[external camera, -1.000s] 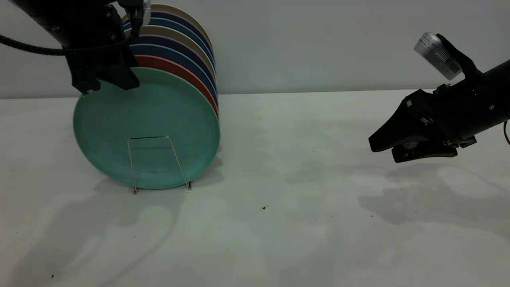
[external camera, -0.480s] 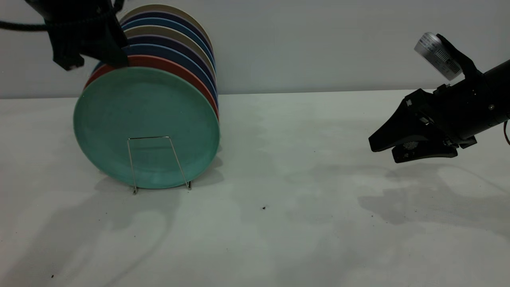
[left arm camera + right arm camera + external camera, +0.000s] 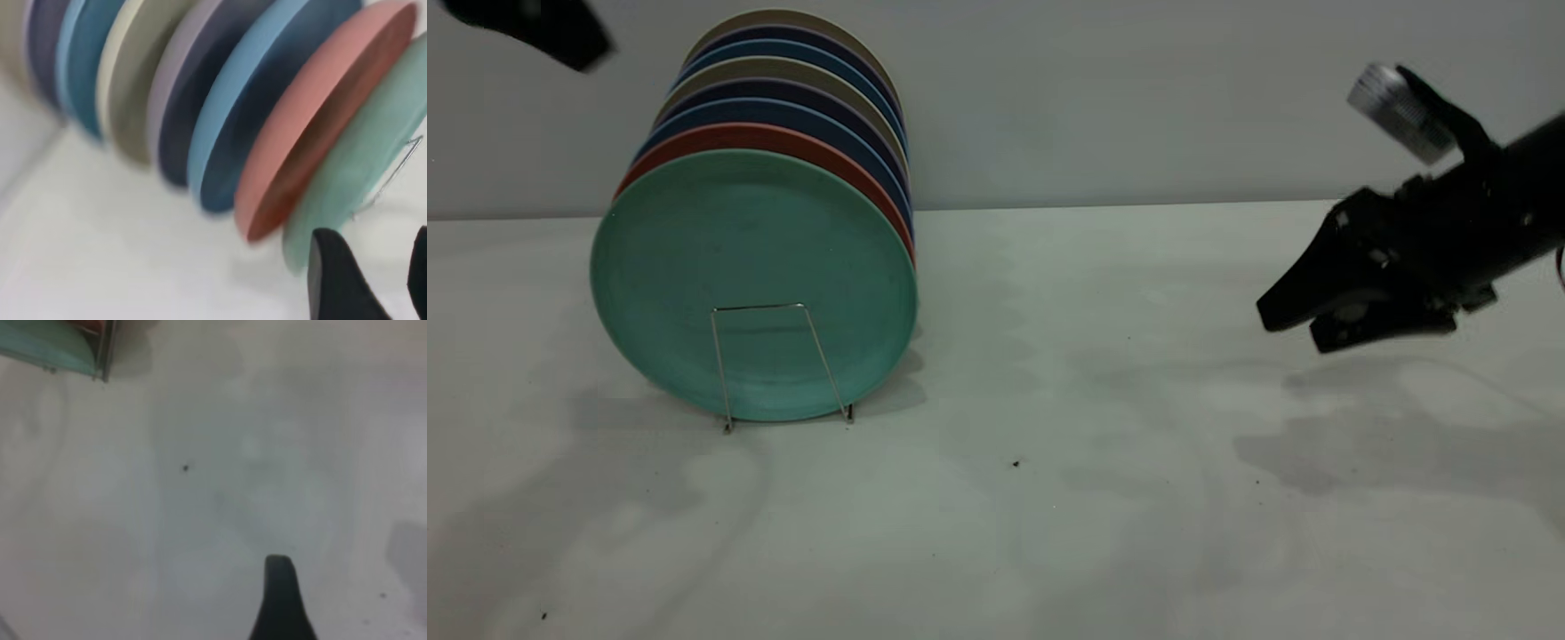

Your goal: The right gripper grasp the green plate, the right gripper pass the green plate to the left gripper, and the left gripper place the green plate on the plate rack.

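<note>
The green plate (image 3: 751, 258) stands upright on the plate rack (image 3: 763, 308), at the front of a row of plates. Nothing holds it. My left gripper (image 3: 560, 36) is high at the top left corner of the exterior view, well above and left of the plates, mostly out of frame. In the left wrist view it (image 3: 373, 233) is open and empty, with the green plate (image 3: 347, 193) and a rack wire (image 3: 400, 160) beyond it. My right gripper (image 3: 1285, 331) hovers over the table far right, open and empty; one finger (image 3: 279, 587) shows in its wrist view.
Behind the green plate stand a salmon-red plate (image 3: 783, 140), dark blue plates (image 3: 800, 114) and beige ones (image 3: 818, 76), all in the same rack. A grey wall runs behind the table (image 3: 1094, 444). The right wrist view shows the rack's corner (image 3: 105, 347).
My left gripper has let go of the green plate's top rim and risen up and to the left, almost out of view. The plate stays in the rack. The right gripper lifted slightly.
</note>
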Robot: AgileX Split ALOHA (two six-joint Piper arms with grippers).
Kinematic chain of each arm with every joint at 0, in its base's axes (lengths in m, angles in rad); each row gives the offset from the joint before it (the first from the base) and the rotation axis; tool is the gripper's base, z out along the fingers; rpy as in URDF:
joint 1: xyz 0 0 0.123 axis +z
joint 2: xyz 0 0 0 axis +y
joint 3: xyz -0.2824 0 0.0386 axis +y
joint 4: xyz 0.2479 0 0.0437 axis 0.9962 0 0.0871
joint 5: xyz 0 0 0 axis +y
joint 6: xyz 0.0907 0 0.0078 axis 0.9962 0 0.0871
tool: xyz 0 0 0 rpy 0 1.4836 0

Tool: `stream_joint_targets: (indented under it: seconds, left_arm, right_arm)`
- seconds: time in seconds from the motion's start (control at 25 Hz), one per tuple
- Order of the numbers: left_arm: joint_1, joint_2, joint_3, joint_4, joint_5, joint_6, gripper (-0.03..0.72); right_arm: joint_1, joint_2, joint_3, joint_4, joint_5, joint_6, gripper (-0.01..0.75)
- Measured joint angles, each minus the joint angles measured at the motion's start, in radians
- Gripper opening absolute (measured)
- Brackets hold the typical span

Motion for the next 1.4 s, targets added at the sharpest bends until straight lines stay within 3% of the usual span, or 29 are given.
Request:
stream_joint_targets:
  seconds: [0.16,0.24,0.4,0.6,0.8,1.04,1.4]
  left_arm:
    - [0.074,-0.063,0.0,0.066,0.077,-0.428,0.307]
    - [0.108,-0.088,0.0,0.1,0.121,-0.554,0.308]
    - [0.148,-0.126,0.0,0.135,0.211,-0.621,0.36]
    - [0.152,-0.176,0.0,0.135,0.292,-0.623,0.523]
    - [0.152,-0.251,0.0,0.135,0.418,-0.633,0.577]
    - [0.152,-0.416,0.054,0.135,0.494,-0.629,0.58]
    - [0.152,-0.828,0.406,0.135,0.487,-0.632,0.581]
  right_arm:
    - [0.069,-0.073,-0.108,-0.336,0.0,0.241,0.577]
    - [0.119,-0.124,-0.153,-0.525,0.008,0.391,0.577]
    - [0.207,-0.229,-0.209,-0.892,0.076,0.729,0.577]
    - [0.23,-0.372,-0.214,-1.194,0.258,1.043,0.575]
    - [0.23,-0.517,-0.214,-1.263,0.45,1.139,0.575]
    - [0.23,-0.692,-0.204,-1.227,0.469,1.151,0.575]
    - [0.23,-1.027,0.03,-1.128,0.484,1.144,0.575]
